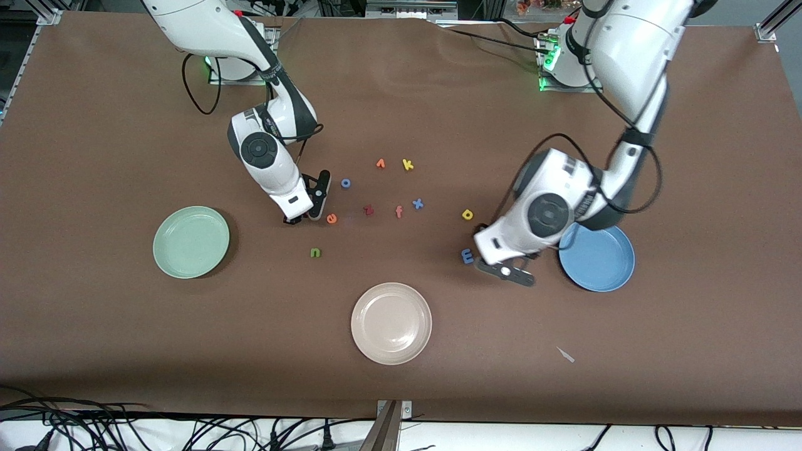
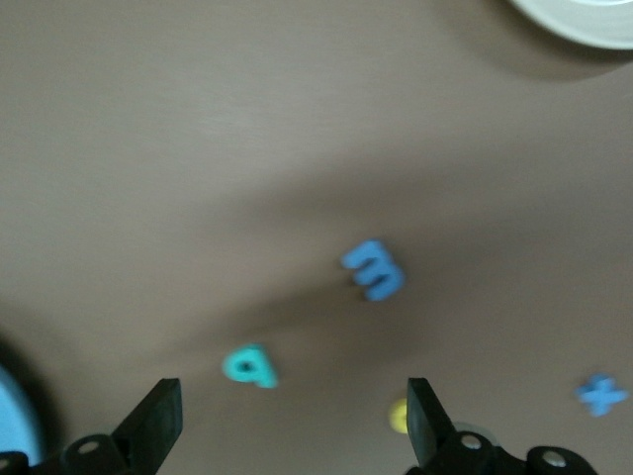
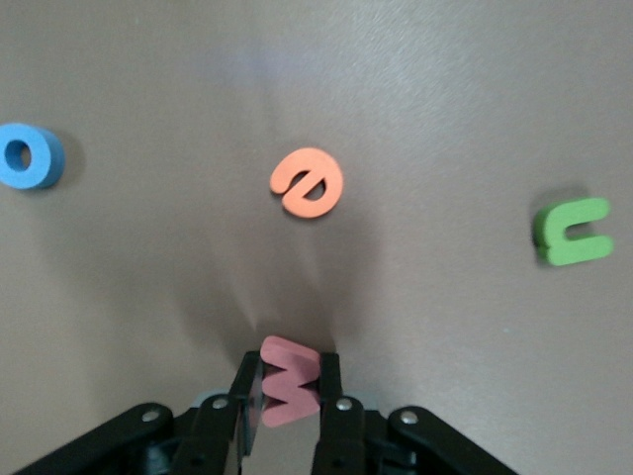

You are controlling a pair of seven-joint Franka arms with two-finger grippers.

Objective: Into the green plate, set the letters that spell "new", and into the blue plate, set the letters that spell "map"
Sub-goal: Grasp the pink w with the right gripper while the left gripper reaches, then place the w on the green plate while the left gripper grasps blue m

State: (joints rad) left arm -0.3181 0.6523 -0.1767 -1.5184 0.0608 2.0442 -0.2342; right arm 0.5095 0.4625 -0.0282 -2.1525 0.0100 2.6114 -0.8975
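The salmon-pink w (image 3: 290, 393) sat clamped between the fingers of the right end effector (image 3: 289, 396), which we saw low over the tabletop (image 1: 100, 125) just beside the orange e (image 1: 331, 218); whether the w was still touching the surface we could not tell. The green n (image 1: 315, 252) lay a little nearer the front camera than the e, and the green plate (image 1: 191, 242) stood bare toward the right arm's end of the tabletop. The left end effector (image 2: 292, 416) hung with its fingers spread wide apart and nothing between them, above the blue m (image 1: 467, 255) and the teal p (image 2: 250, 365), which we found only in the left wrist view. The yellow a (image 1: 467, 215) lay farther from the front camera than the m. The blue plate (image 1: 601, 266) stood toward the left arm's end, partly under that arm's wrist, with no letters in it. Among the loose letters between the arms we noted a blue o (image 1: 345, 183), a dark red z (image 1: 368, 210), a salmon f (image 1: 398, 212), a blue x (image 1: 417, 203) and a yellow k (image 1: 408, 165). A beige plate (image 1: 391, 323) lay nearest the front camera.
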